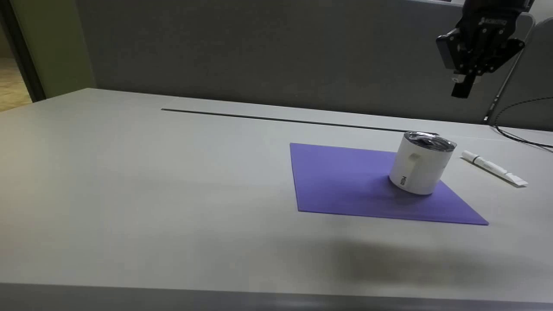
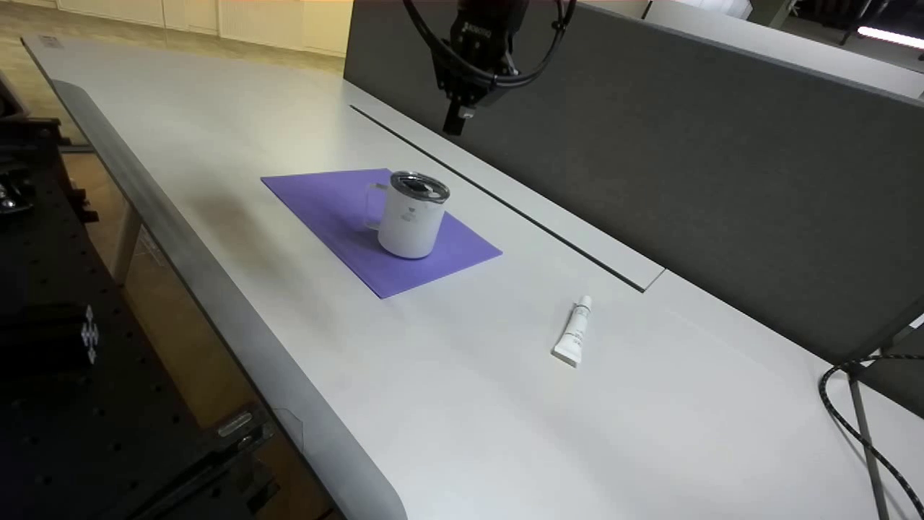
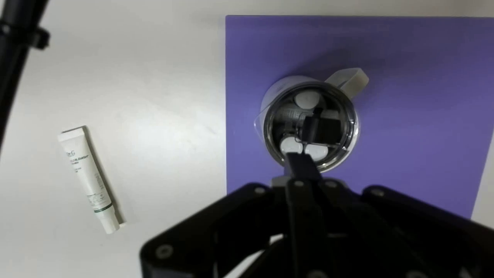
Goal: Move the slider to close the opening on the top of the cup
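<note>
Holding the tool (image 1: 462, 89) pinched together near, not touching, the lidded white mug (image 1: 421, 166), probably leaving the closing push undone.

You can read no lettering on the pincer (image 1: 463, 90) in an exterior view. Your wrist view gives you Dr.G on the tube (image 3: 89, 175); the lines below it are too blurred to spell out. The cup (image 1: 421, 166) bears dark sideways lettering (image 1: 403, 180) near its base and, in an exterior view, a faint mark (image 2: 408, 214) on its side; neither is sharp enough for you to read.
</note>
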### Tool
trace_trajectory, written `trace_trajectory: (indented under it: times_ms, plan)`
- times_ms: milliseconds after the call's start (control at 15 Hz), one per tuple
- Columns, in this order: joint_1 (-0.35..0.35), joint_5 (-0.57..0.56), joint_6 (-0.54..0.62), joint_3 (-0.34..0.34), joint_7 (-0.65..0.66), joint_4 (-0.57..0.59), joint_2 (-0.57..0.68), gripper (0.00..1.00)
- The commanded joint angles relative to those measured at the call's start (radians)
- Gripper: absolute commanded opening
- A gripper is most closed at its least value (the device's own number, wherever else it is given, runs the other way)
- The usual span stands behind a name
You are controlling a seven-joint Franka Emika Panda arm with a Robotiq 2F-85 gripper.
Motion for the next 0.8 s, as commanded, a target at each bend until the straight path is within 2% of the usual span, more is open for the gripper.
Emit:
trace_trajectory:
  times_ms: [0,200,600,733]
  plan:
    - [-0.013,0.017,0.037,-0.002,0.008,-0.003,0.019,0.00]
    - [-0.024,0.062,0.090,0.002,-0.012,-0.015,0.038,0.00]
    - [-0.025,0.068,0.155,0.008,-0.014,-0.036,0.075,0.00]
    - [-0.017,0.033,0.116,0.002,0.004,-0.028,0.084,0.00]
